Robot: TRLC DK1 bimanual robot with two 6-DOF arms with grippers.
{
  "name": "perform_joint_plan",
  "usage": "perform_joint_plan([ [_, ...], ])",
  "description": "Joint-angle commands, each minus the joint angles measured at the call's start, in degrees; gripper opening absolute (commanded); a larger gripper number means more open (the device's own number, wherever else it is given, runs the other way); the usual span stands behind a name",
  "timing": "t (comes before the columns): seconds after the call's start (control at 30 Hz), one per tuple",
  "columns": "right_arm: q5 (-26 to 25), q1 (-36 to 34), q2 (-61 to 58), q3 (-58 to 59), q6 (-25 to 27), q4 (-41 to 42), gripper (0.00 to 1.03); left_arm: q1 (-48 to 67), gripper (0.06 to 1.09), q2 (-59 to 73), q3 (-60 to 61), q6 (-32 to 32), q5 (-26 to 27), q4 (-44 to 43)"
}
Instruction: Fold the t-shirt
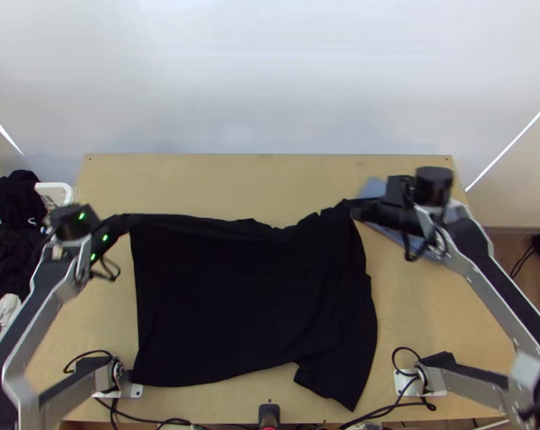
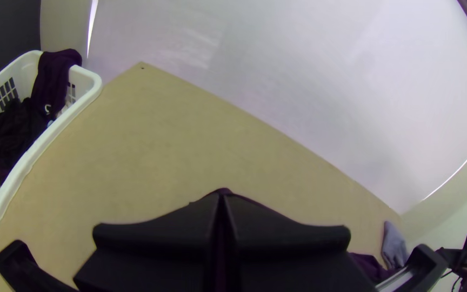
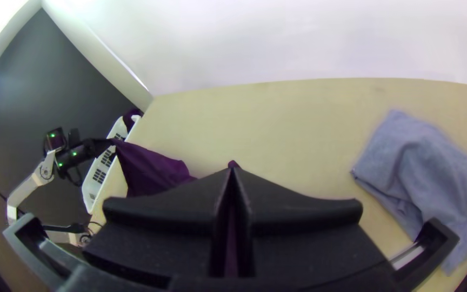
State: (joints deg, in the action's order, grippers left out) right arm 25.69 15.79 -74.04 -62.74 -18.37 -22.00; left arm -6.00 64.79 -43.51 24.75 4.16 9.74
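The black t-shirt hangs between the two grippers, its upper edge raised and sagging in the middle, its lower part toward the table's near edge. At its upper left corner my left gripper is shut on the cloth. My right gripper holds the upper right corner. In the left wrist view, the left gripper has its fingers together with a bit of dark cloth at the tips. The right gripper in the right wrist view is likewise shut, cloth poking out at its tips.
A blue-grey folded cloth lies on the table at the right, partly under the right arm. A white basket with dark clothes stands beside the table's left edge. Cables run along the near edge.
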Motion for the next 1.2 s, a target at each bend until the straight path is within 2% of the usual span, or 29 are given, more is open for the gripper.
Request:
perform_joint_plan([
  [0.0, -1.96, -0.85, -14.38, -3.79, 1.50, 8.82, 0.03, 0.11, 0.09, 22.39, -9.84, -1.02, -1.53, -9.30],
  [0.2, -4.60, -1.11, -28.00, -12.41, 2.11, 10.92, 0.03, 0.46, 0.09, 36.81, -23.82, -1.20, -1.88, -9.39],
  [0.4, -8.38, -2.52, -38.46, -19.88, 2.46, 11.01, 0.03, 0.55, 0.09, 46.30, -32.17, -1.81, -2.32, -8.86],
  [0.57, -11.63, -5.16, -44.17, -25.41, 1.94, 10.75, 0.03, 0.29, 0.09, 50.69, -35.07, -3.04, -3.28, -8.68],
  [0.83, -13.83, -6.39, -53.31, -36.58, 2.99, 5.48, 0.03, 0.46, 0.09, 56.14, -39.64, -3.40, -4.60, -7.19],
  [1.0, -15.06, -6.30, -56.13, -40.00, 3.25, 5.04, 0.03, 0.90, 0.09, 58.25, -42.71, -3.48, -4.95, -6.49],
  [1.17, -15.76, -5.95, -56.30, -43.43, 3.08, 1.08, 0.03, 1.87, 0.09, 57.02, -45.97, -3.04, -4.87, -1.56],
])
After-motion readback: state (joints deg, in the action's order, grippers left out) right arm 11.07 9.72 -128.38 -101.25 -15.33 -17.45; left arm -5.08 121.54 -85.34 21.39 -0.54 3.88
